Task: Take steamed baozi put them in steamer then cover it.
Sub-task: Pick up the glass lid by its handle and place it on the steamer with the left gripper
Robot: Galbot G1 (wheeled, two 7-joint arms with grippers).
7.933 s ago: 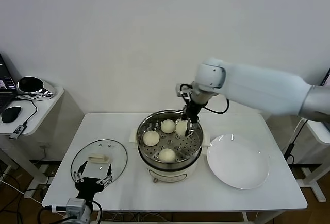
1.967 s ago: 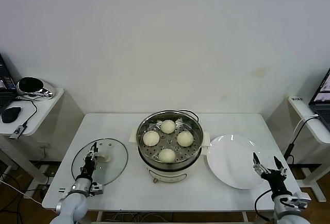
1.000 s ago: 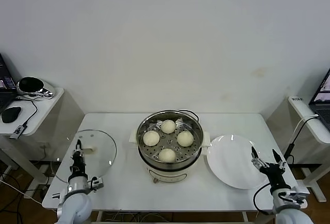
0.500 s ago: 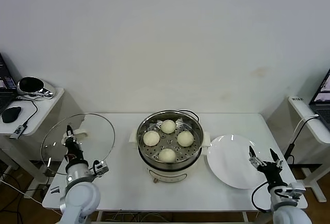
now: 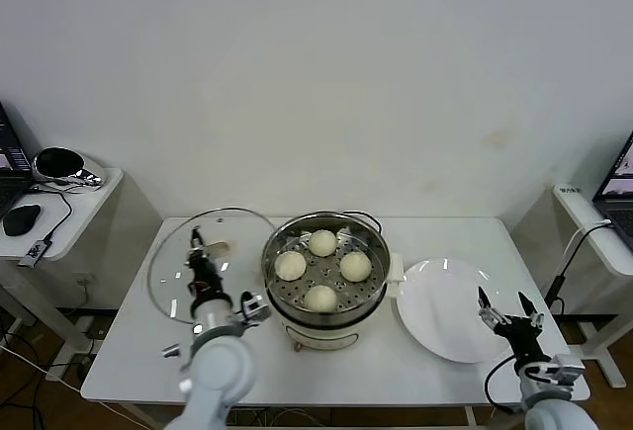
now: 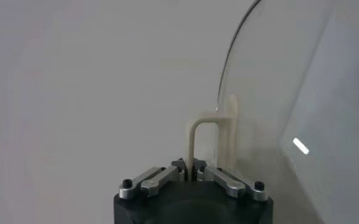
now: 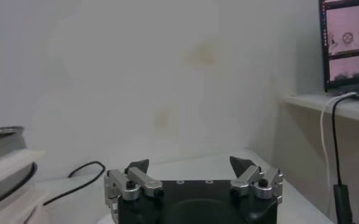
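The steamer [image 5: 325, 306] stands at the table's middle with four steamed baozi [image 5: 321, 298] on its perforated tray. My left gripper [image 5: 199, 262] is shut on the cream handle [image 6: 193, 143] of the glass cover [image 5: 198, 257] and holds it tilted on edge in the air just left of the steamer. In the left wrist view the cover [image 6: 301, 109] stands to the right of the handle. My right gripper [image 5: 504, 311] is open and empty near the table's front right, beside the white plate; the right wrist view shows its fingers [image 7: 191, 167] spread wide.
An empty white plate [image 5: 450, 311] lies right of the steamer. A side table at the far left carries a mouse [image 5: 20, 218] and a round device [image 5: 57, 165]. A black cable runs behind the steamer [image 5: 371, 218].
My left gripper has carried the lifted cover rightward from the table's left edge to just beside the steamer. The right gripper has moved from above the steamer to the front right.
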